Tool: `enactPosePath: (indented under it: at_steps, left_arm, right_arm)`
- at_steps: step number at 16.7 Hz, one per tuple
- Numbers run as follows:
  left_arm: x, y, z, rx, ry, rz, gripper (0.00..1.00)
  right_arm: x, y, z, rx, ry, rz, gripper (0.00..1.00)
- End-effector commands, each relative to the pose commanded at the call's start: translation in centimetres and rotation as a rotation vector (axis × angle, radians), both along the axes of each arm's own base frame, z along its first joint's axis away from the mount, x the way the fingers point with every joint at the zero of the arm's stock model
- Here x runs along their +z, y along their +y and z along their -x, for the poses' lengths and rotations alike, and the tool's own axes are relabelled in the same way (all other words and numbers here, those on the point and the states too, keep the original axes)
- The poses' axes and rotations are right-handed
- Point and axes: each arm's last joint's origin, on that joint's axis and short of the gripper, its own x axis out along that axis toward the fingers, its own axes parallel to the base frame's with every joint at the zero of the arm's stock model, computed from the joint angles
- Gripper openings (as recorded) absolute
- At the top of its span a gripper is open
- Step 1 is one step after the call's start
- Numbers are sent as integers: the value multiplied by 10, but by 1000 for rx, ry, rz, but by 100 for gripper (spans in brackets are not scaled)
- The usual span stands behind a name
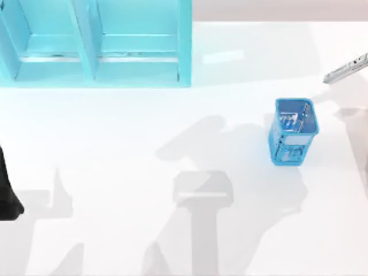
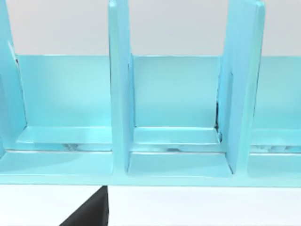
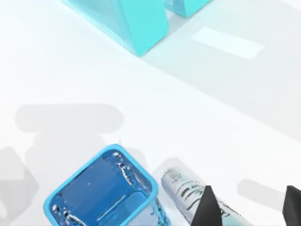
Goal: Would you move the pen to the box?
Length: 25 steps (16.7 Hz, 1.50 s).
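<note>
The right tool (image 3: 249,207) shows in the right wrist view as two black fingertips (image 3: 207,209) spread apart, with the slim silver-grey pen (image 3: 186,190) lying between and beneath them; I cannot tell whether either finger touches the barrel. In the top view the pen (image 1: 345,69) lies on the white surface (image 1: 115,144) at the far right, slanting towards the right edge, its printed barrel end pointing at the blue mesh cup (image 1: 293,132). The cup stands upright just left of and nearer than the pen, apart from it; the right wrist view shows the cup (image 3: 103,193) just beside the pen's barrel end. The light turquoise box with upright dividers (image 1: 95,43) sits at the far left of the surface, well apart from pen and cup. The left arm (image 1: 7,190) sits at the left edge of the surface, and its wrist view faces the box's open compartments (image 2: 174,141); a dark part of the left tool (image 2: 91,212) shows there, and I cannot tell its state.
</note>
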Motion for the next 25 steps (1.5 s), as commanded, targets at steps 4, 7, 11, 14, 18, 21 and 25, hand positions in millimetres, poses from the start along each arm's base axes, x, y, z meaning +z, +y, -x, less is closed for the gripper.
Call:
enactPosePath:
  at_steps: [4,7,11,14,18,21,25]
  left_arm:
    - [0,0,0,0,0,0,100]
    - [0,0,0,0,0,0,100]
    - [0,0,0,0,0,0,100]
    - [0,0,0,0,0,0,100]
    - [0,0,0,0,0,0,100]
    - [0,0,0,0,0,0,100]
    - [0,0,0,0,0,0,100]
  right_arm:
    - [-2,2,-1,3,10,-1,0]
    - [9,-4,7,-50,35,49,0]
    - [35,-16,31,-210,135,222,0]
    - [56,-25,58,-353,238,394,0]
    - [82,-30,92,-491,335,557,0]
    - [89,-31,103,-525,357,593,0]
    - [86,-30,101,-519,362,590,0]
